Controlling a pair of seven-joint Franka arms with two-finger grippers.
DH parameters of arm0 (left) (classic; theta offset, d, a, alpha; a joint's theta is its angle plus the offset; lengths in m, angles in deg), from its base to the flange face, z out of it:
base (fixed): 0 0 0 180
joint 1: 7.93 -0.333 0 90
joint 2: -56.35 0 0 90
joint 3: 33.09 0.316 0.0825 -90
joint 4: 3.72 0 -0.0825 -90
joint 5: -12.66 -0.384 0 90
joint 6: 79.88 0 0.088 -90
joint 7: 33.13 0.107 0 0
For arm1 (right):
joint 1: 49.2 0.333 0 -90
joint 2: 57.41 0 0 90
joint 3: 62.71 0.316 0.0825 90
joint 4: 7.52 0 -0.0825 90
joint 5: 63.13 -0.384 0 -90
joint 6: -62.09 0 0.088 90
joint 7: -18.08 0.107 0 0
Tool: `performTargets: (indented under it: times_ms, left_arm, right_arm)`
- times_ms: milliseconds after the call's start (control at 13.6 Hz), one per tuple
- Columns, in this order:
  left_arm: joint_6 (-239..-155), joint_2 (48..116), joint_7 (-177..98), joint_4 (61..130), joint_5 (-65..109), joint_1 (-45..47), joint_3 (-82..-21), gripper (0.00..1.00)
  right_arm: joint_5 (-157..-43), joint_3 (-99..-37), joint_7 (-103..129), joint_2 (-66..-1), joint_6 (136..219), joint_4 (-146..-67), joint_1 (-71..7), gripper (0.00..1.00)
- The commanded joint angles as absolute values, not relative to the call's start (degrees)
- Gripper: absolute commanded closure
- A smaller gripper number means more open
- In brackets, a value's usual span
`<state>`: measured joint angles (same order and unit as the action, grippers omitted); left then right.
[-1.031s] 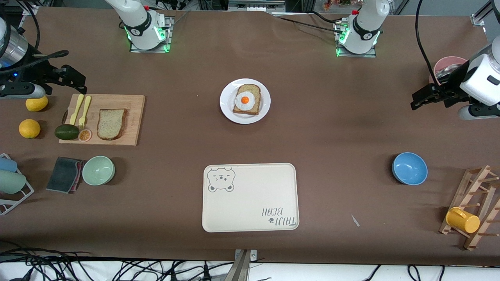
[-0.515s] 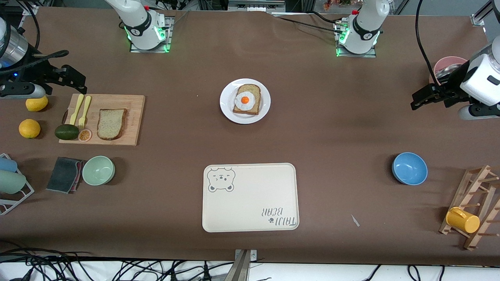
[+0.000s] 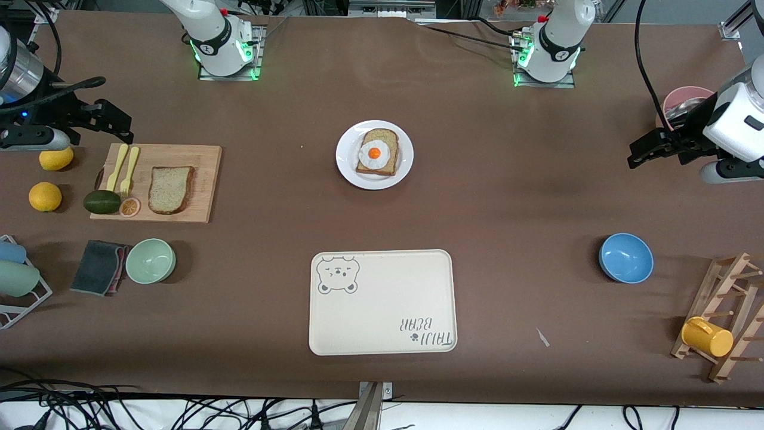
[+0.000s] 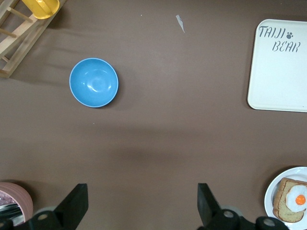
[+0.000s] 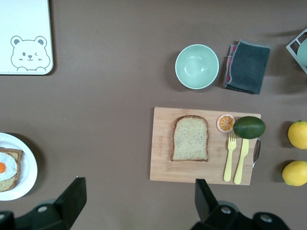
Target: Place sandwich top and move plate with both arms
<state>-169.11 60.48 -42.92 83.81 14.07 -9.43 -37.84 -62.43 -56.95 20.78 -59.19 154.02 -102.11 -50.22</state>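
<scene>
Right now my right gripper (image 3: 122,124) hangs with its fingers spread wide apart and nothing between them, over the table's edge at the right arm's end, above the cutting board (image 3: 203,179). Its arm runs off the frame, so most of it is cut off.

On that board the sandwich top (image 3: 170,189) lies flat, its long axis running toward and away from the front camera, the rounded crown pointing toward that camera. Beside it lie a yellow fork (image 3: 129,171) and knife (image 3: 117,166), an avocado (image 3: 102,202) and an orange slice (image 3: 129,207); something dark under the cutlery is too hidden to name.

At the table's middle sits the plate (image 3: 345,168), bearing toast with a fried egg (image 3: 374,154). My right wrist view cuts the plate at its border. Nearer the front camera lies the bear-print tray (image 3: 382,301).

My left gripper (image 3: 637,155) waits, fingers equally wide and holding nothing, over bare table at the left arm's end. A pink bowl (image 3: 686,95) is half hidden by that arm.
</scene>
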Motion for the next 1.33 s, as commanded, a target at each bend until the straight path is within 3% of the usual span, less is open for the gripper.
performTargets:
  times_ms: [0, 1031, 1252]
  left_arm:
    - [-168.7, 61.2, -42.6, 82.2, 14.9, -9.3, -37.8, 0.0]
    - [-168.7, 61.2, -42.6, 82.2, 14.9, -9.3, -37.7, 0.0]
    - [-168.7, 61.2, -42.6, 82.2, 14.9, -9.3, -37.8, 0.0]
  right_arm:
    - [-63.0, -56.6, 20.6, -59.8, 153.9, -102.9, -51.0, 0.0]
    - [-63.5, -55.9, 21.1, -58.6, 153.8, -102.9, -49.9, 0.0]
    - [-63.0, -55.9, 21.4, -56.3, 149.5, -104.0, -47.9, 0.0]
